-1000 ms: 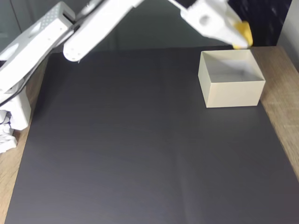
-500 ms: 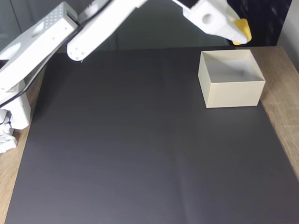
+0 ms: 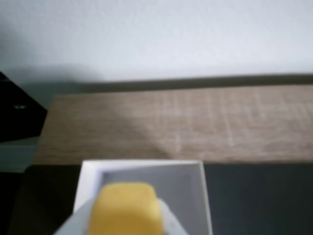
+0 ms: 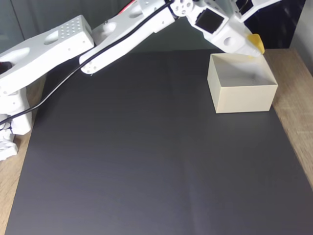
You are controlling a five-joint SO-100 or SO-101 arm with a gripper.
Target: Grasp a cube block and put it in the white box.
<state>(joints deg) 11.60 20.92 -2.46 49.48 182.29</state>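
Note:
The yellow cube block [image 4: 256, 44] is held at the tip of my white gripper [image 4: 252, 46], which is shut on it just above the far rim of the white box [image 4: 242, 95]. In the wrist view the cube block [image 3: 124, 209] sits between my pale fingers at the bottom edge, with the white box [image 3: 203, 196] open right below and behind it. The box stands at the back right of the black mat, and its pale inside holds nothing that I can see.
A black mat [image 4: 146, 156] covers most of the table; bare wood [image 4: 298, 107] shows along the right side. The white arm [image 4: 122, 34] stretches from its base [image 4: 14, 117] at the left across the back. A wall [image 3: 156, 34] rises beyond the table.
The arm has lowered and reached forward, so more of it shows in the fixed view. The gripper with the cube has come down a little toward the box's far rim.

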